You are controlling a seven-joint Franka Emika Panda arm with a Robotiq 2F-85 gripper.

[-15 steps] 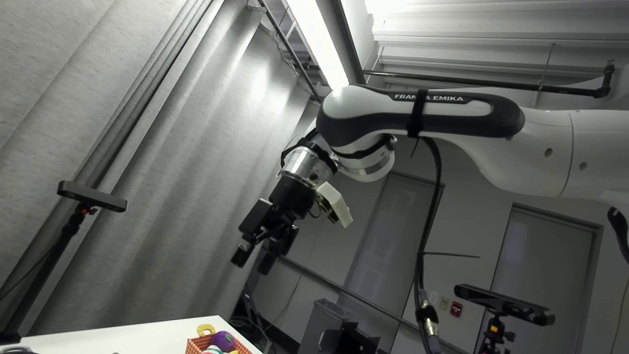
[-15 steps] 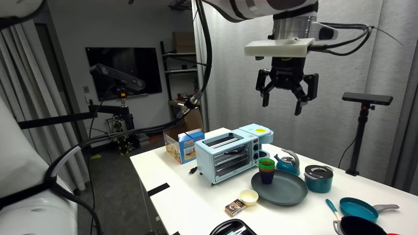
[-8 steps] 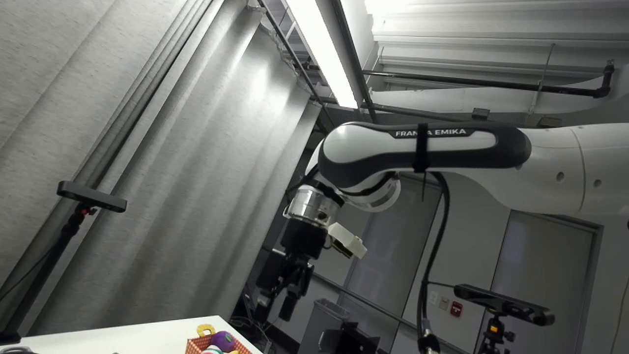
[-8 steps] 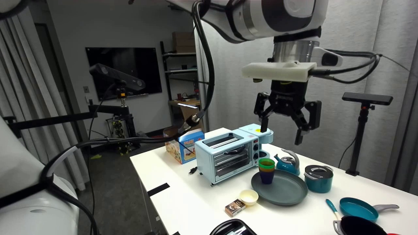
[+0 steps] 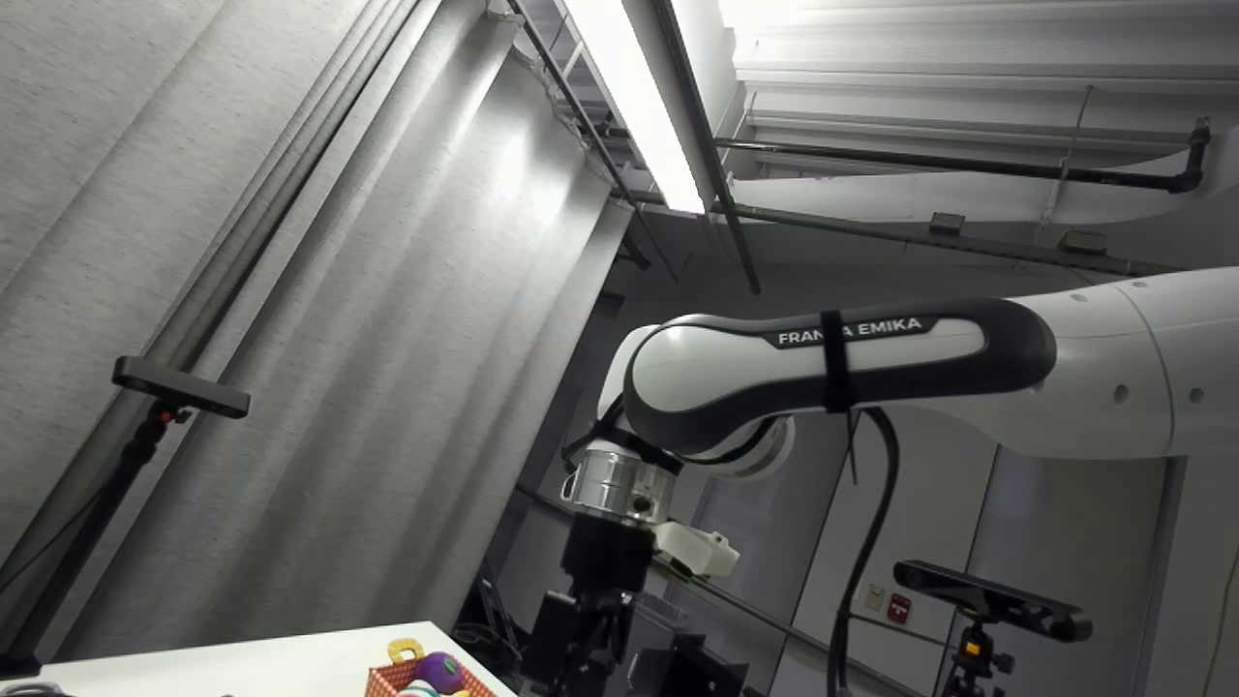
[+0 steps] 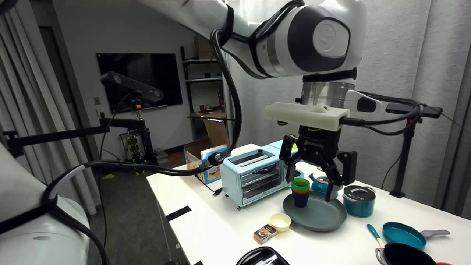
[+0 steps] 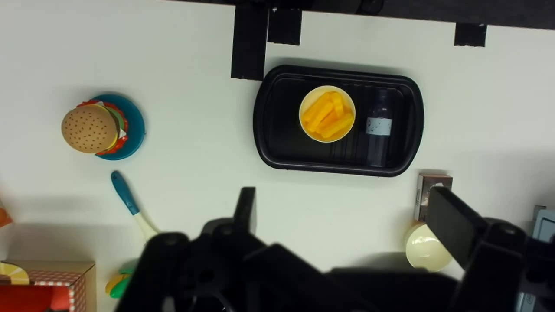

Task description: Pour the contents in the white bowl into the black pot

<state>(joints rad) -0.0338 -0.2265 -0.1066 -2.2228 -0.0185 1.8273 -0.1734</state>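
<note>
In the wrist view a white bowl (image 7: 307,130) holding several yellow fry-like strips stands in a black tray (image 7: 286,162). A second cream bowl (image 7: 425,249), seemingly empty, stands beside a small brown box; it also shows in an exterior view (image 6: 280,222). The black pot (image 6: 403,254) sits at the lower right of an exterior view, partly cut off; it does not show in the wrist view. My gripper (image 7: 343,195) is open and empty, high above the table. It also shows in an exterior view (image 6: 311,186), with its fingers wide apart.
A small brown box (image 6: 265,234), a grey plate (image 6: 320,217) with stacked cups (image 6: 300,198), a toaster oven (image 6: 254,176), a kettle (image 6: 320,184), a lidded teal pot (image 6: 359,206) and a teal pan (image 6: 403,233) stand around. A dark bottle (image 7: 378,143) lies in the tray.
The arm and gripper have come down a long way towards the table in both exterior views. The gripper stays open. The objects on the table have not moved.
</note>
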